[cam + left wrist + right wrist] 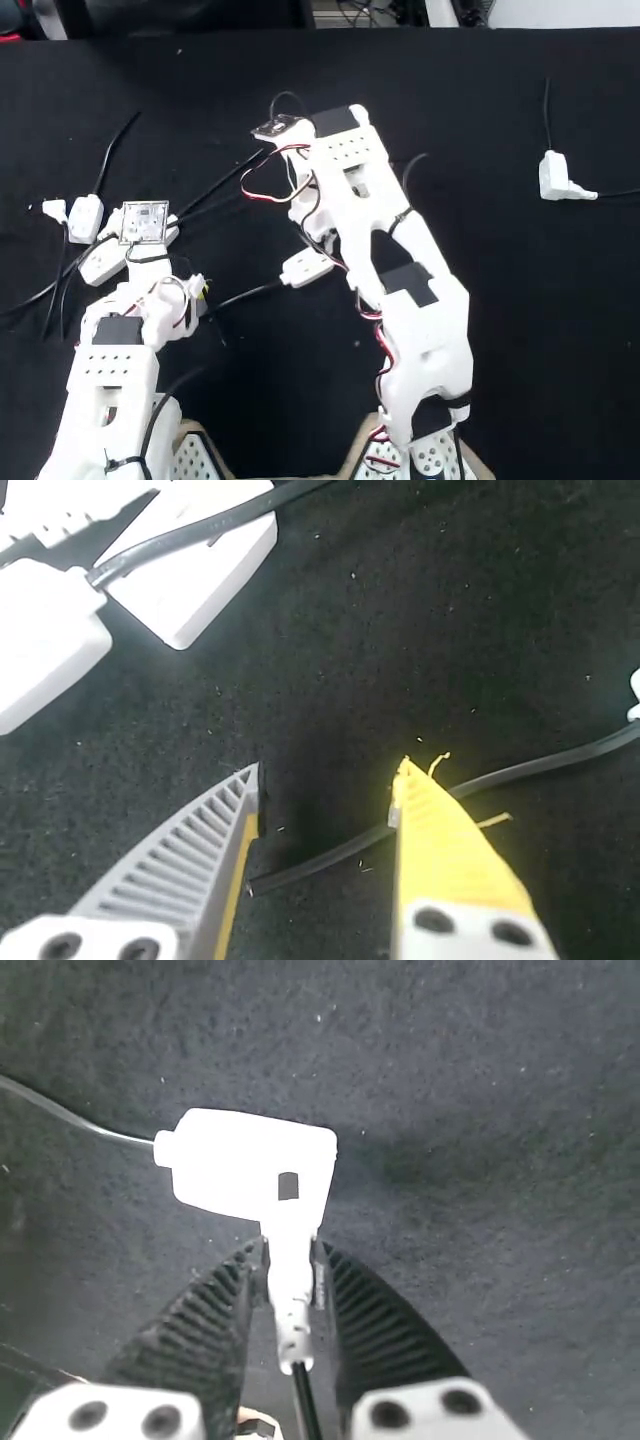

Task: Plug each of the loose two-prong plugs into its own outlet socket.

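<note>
Black cloth point(500, 330) covered the whole table, and white parts with dark cables lay on it. Seen from above, a white socket point(305, 266) lay near the middle of the table, just beside the right arm point(410, 310). Its cable point(245, 293) ran off toward 8 o'clock. Our right gripper point(290, 1257) was pinching a slim plug that sat in that socket, with one finger on each side. We could not see the prongs, as they were in the holes. At about 9 o'clock sat a bunch of white socket blocks point(85, 217), with the left arm point(115, 360) at 7 o'clock. Our left gripper point(330, 775) was part open and held nothing. A black cable point(550, 763) lay on the cloth across the gap between its fingers, and the socket blocks were near, a little ahead of it. Another socket, with a plug point(555, 178) already in it, lay alone at 2 o'clock, well apart from the rest. We thought the job now was to push the pinched plug fully into its socket, then let go. To do that well, we needed a firm hold so the plug would not twist. We also needed to keep the prongs in line with the holes and push straight in. We thought the left gripper could hold the socket block so it would not slide away. The loose cables could snag, so we had to go slow.
</note>
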Available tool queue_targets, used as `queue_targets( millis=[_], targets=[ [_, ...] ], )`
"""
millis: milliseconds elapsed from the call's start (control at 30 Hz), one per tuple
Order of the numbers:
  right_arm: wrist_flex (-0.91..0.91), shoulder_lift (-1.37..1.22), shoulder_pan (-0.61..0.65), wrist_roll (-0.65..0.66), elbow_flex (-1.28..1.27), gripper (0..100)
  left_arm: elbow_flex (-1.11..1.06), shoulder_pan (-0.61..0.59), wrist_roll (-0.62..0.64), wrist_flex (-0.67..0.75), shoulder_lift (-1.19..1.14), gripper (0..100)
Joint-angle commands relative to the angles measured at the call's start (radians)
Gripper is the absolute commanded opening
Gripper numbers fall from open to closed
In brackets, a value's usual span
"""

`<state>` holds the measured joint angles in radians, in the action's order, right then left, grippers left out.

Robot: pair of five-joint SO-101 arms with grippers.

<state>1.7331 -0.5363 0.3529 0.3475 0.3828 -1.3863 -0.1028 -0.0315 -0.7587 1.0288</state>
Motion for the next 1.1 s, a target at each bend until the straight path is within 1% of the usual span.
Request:
queue_targets(
  millis=[0, 300, 500, 833, 1067],
  targets=[
    [0.034, 0.018, -0.008, 0.009, -0.005, 1.0, 0.012, 0.008, 0.003, 0.009, 0.02, 22],
    [0.034, 0.018, -0.011, 0.008, -0.01, 1.0, 0.012, 0.007, 0.003, 0.009, 0.02, 22],
    [0.034, 0.016, -0.061, 0.002, -0.028, 1.0, 0.013, 0.007, 0.003, 0.009, 0.02, 22],
    [0.032, 0.013, -0.052, 0.0, -0.044, 1.0, 0.015, 0.007, 0.006, 0.011, 0.02, 22],
    [0.032, 0.013, 0.011, -0.094, -0.018, 1.0, 0.016, 0.007, 0.008, 0.011, 0.02, 22]
  ],
)
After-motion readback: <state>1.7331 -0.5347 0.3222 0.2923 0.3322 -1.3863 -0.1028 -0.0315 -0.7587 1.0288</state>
